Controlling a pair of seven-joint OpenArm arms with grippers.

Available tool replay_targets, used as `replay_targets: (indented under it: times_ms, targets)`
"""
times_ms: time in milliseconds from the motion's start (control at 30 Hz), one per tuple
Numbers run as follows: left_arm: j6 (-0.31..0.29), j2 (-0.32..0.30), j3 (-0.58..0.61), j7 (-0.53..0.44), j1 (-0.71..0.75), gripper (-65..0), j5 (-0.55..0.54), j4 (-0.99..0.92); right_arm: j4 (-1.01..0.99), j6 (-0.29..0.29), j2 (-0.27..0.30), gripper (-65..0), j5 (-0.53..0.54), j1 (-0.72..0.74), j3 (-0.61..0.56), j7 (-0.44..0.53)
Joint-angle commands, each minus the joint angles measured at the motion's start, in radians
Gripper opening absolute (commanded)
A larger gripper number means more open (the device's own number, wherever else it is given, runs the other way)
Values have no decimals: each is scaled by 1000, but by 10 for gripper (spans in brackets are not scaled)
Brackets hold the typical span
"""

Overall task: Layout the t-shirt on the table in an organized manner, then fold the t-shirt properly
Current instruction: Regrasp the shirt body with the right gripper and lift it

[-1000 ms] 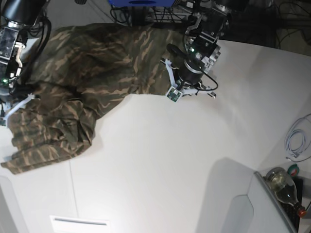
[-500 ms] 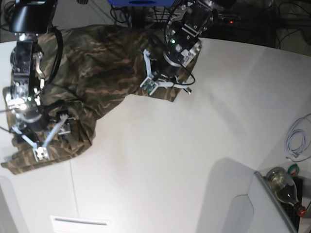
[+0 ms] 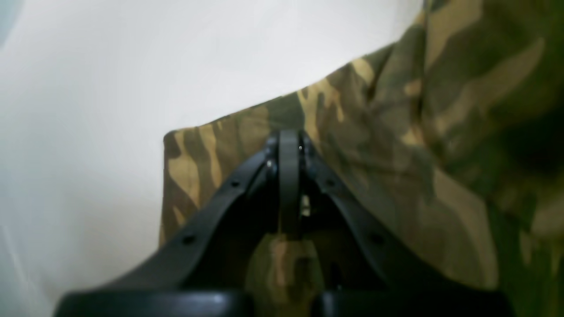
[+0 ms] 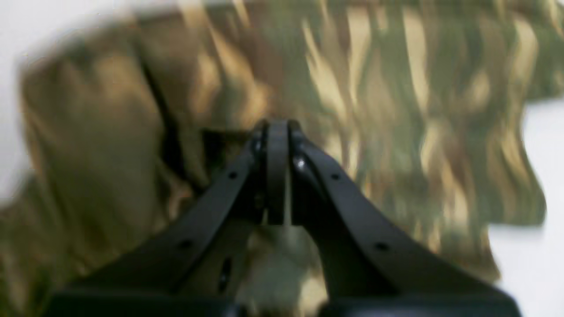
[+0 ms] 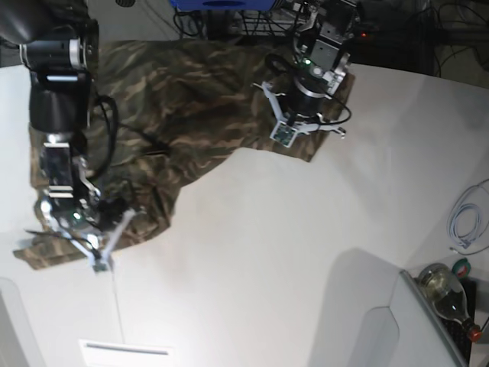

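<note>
1. Two pairs of fingers, left and right, are pressed closed, each pinching t-shirt cloth.
2. Olive, brown and tan camouflage t-shirt lies rumpled, spread between both grips.
3. It rests across the white counter's far-left part.

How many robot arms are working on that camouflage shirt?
2. The right arm reaches down over the t-shirt's near corner; the left arm is at its far corner. Both have their jaws closed over the cloth.
</note>
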Motion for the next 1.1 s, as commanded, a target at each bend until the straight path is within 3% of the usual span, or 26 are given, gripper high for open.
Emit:
replay_targets:
  times_ms: [0,133,267,333,400,600,667,767,1067]
  targets:
    - [-5,-14,-26,97,28,-650,12,-3,-14,-3,-11,-641,8,54,-1,22]
    - [-6,-12,-87,97,54,-650,12,34,-138,-34,-69,-642,6,141,-1,24]
    - [-6,-11,-93,97,57,-650,12,54,-49,-219,-73,-645,5,101,-1,16]
    - [-6,-9,-90,97,57,-650,12,59,-57,-314,-44,-645,6,100,3,16]
    - [-6,-6,-84,97,52,-650,12,59,-152,-367,-12,-645,9,117,5,25]
    - [-9,-4,-84,97,55,-650,12,59,-488,-365,-3,-645,11,223,0,168]
    - [-9,-4,-84,97,55,-650,12,60,-548,-336,-14,-645,11,244,0,231]
    - [-11,-4,-84,97,60,-650,12,75,-613,-262,-52,-645,8,279,-1,291]
    - [-11,-4,-84,103,91,-650,12,109,-677,-164,-192,-644,6,393,-3,318]
